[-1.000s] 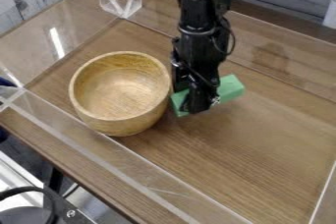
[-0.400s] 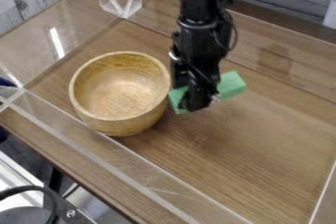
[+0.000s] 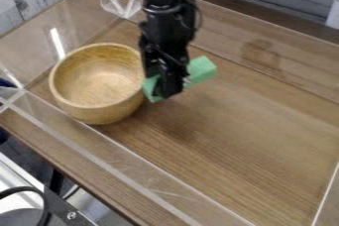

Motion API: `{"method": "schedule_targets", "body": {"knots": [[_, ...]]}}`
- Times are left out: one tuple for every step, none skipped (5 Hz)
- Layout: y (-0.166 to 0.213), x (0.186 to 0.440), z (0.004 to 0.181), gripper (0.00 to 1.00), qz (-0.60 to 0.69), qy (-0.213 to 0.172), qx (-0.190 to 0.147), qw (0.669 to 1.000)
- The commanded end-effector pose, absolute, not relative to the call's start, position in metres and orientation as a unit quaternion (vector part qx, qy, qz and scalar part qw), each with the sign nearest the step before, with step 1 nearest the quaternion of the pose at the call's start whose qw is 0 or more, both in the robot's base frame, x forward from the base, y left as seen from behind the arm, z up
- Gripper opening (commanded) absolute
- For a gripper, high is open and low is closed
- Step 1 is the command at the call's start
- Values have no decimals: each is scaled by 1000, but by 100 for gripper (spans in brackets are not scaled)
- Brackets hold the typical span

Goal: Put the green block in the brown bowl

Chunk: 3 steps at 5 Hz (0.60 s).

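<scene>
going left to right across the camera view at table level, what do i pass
brown bowl → gripper, shut on the green block → bare wooden table

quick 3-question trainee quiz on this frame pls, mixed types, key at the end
1. True or false: the green block already lies inside the brown bowl.
2. What does the gripper hold? A) the bowl's rim B) the green block C) nothing
3. Fill in: in the picture, the block is at the bowl's ____ side, just outside the rim.

Key: 1 false, it is clamped in the gripper, outside the bowl. 2 B. 3 right.
</scene>
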State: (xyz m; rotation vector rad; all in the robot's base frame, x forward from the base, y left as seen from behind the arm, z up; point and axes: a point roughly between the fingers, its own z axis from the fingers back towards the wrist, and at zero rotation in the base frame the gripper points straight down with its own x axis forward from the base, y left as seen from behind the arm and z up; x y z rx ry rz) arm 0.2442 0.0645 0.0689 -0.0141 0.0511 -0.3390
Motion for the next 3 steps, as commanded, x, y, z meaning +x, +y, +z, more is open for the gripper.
{"method": "schedule_targets", "body": {"knots": [[88,247,86,0,-134,-6,13,991],[82,239,80,0,-144,-2,8,990],[76,232,74,0,-152,1,2,988]]}}
